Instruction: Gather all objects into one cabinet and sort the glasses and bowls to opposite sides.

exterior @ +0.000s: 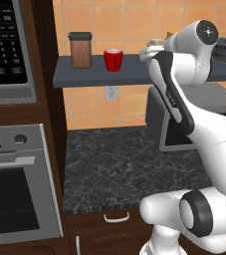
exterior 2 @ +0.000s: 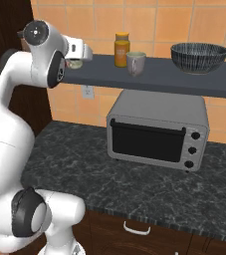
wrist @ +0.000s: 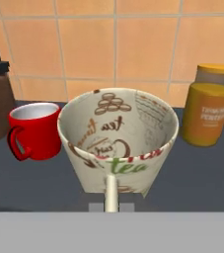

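Above the shelf's (wrist: 34, 183) front edge, the gripper (wrist: 111, 207) is clamped on a printed cup's (wrist: 118, 141) handle; swinging could clip the red mug (wrist: 34, 131).

Red mug (wrist: 34, 129) upright left of cream printed cup (wrist: 118, 141), yellow jar (wrist: 209, 109) right, patterned bowl (exterior 2: 199, 56) far right.

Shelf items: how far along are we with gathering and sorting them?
Done: nothing visibly. The canister, red mug, yellow jar, pale mug and bowl all sit on the open shelf. In hand: the gripper is shut on a printed cup beside the red mug. Left: moving everything into one cabinet, mugs and bowl on opposite sides.
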Available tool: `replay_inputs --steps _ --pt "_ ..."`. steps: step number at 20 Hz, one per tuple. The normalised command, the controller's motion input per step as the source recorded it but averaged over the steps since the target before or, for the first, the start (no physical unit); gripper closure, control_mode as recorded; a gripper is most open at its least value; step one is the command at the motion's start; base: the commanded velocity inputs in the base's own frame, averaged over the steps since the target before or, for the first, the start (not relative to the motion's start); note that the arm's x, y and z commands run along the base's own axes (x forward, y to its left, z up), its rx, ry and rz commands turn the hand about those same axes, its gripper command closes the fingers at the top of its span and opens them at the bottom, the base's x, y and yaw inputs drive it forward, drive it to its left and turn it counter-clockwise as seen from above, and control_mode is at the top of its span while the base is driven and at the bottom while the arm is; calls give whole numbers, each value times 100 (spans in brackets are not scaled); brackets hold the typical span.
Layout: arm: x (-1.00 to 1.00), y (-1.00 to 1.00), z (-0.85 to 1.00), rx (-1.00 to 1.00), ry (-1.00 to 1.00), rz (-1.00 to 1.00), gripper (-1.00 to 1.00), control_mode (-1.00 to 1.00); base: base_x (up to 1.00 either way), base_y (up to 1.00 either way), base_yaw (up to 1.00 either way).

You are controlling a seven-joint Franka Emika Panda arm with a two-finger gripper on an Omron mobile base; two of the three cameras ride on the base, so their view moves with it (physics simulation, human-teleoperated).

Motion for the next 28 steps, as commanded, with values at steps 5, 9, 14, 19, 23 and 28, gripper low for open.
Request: replay_inputs --steps 5,9,14,19,23,28 --pt "80 0 -6 0 0 0 100 -100 0 0 0" --pt "62 0 -4 0 0 0 -100 -100 0 0 0" --pt "17 0 0 0 0 0 -100 -100 0 0 0" --pt "8 0 0 0 0 0 -100 -100 0 0 0" --pt "-59 -7 2 1 -5 0 -100 -100 0 0 0" --pt "-100 -14 22 6 -4 4 -100 -100 0 0 0"
